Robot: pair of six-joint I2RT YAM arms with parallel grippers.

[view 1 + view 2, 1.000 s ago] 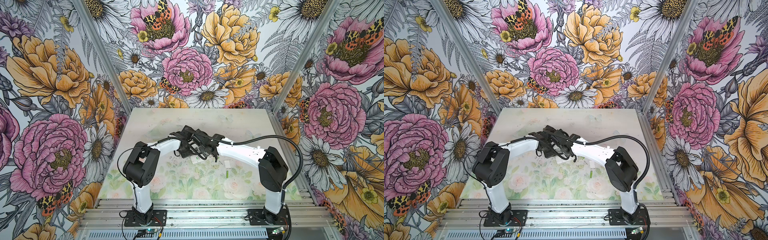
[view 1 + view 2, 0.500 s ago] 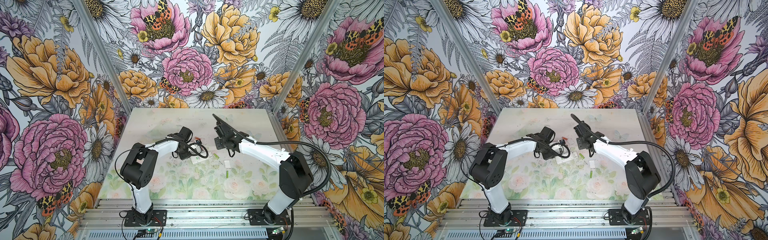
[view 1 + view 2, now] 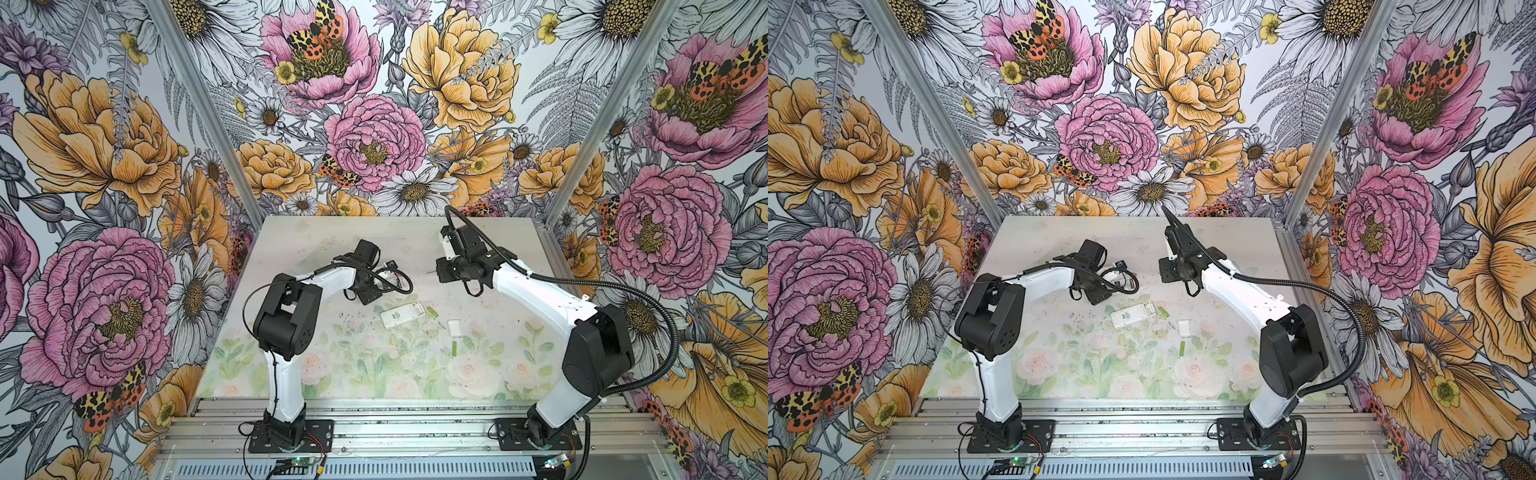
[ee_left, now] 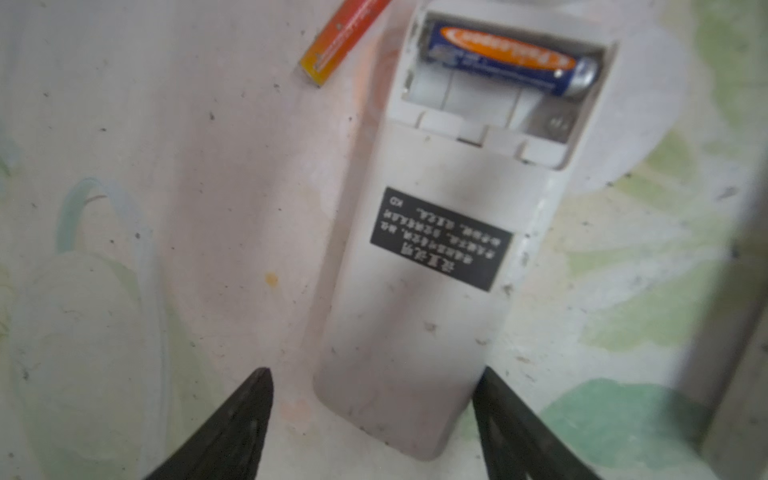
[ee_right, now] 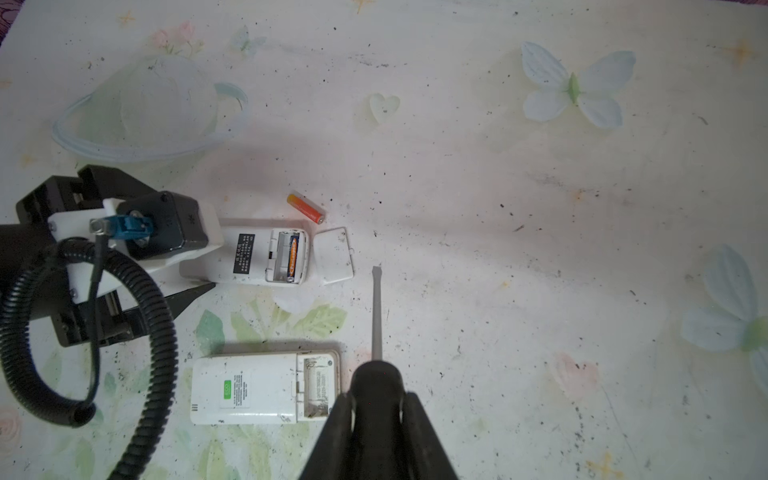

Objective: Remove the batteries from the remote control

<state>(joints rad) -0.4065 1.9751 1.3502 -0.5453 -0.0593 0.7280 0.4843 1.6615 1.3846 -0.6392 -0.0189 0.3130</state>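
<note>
The small white remote control [image 4: 419, 316] lies back up with its compartment open. One dark blue and orange battery [image 4: 511, 58] [image 5: 293, 257] sits in the compartment. A copper-orange battery [image 5: 306, 207] [image 4: 340, 41] lies loose beside the remote. My left gripper [image 4: 374, 386] [image 3: 382, 276] is open, with a finger on each side of the remote's near end, apart from it. My right gripper [image 5: 378, 411] is shut on a screwdriver [image 5: 377, 316] and held high above the table. In both top views its fingers are hidden under the wrist [image 3: 461, 266].
A larger white remote [image 3: 403, 316] [image 5: 266, 386] lies mid-table with an empty compartment. Two light green batteries [image 3: 433, 311] [image 3: 455, 348] and a white cover [image 3: 455, 328] lie near it. The small remote's cover [image 5: 333, 255] lies at its end. Floral walls close three sides.
My left jaws have opened off the small remote. My right arm has drawn away to the right and lifted, carrying the screwdriver away from the remote.
</note>
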